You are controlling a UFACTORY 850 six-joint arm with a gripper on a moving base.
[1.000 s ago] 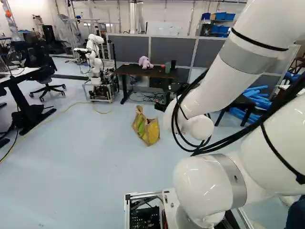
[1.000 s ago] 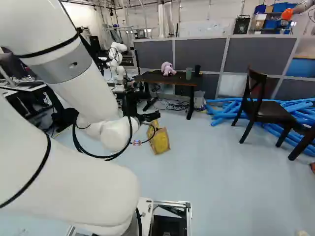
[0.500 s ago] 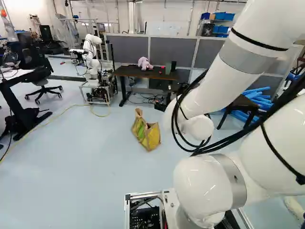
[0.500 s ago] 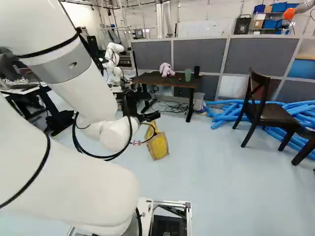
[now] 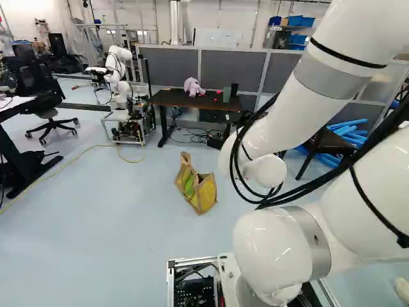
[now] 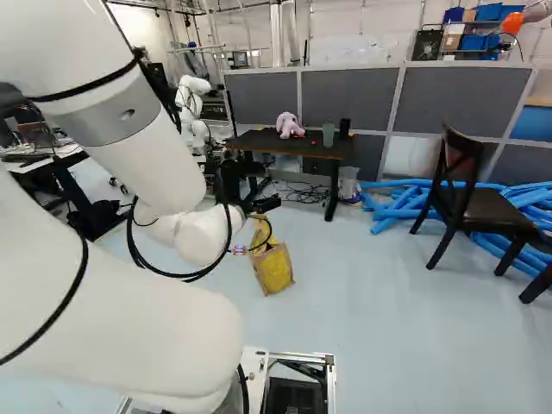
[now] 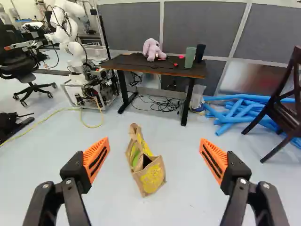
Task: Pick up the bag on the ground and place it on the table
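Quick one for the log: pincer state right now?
Pincer: open, fingers wide apart, holding nothing; the bag stands on the floor ahead, untouched.

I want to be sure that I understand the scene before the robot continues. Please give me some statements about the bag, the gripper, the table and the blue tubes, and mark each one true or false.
1. The brown and yellow bag is on the floor. True.
2. The gripper is shut on the bag. False: the gripper is open, and neither finger touches the bag.
3. A purple plush toy is on the table. True.
4. The blue tubes lie on the table. False: the blue tubes lie on the floor.
5. A green cup and a black cup stand side by side on the table. True.
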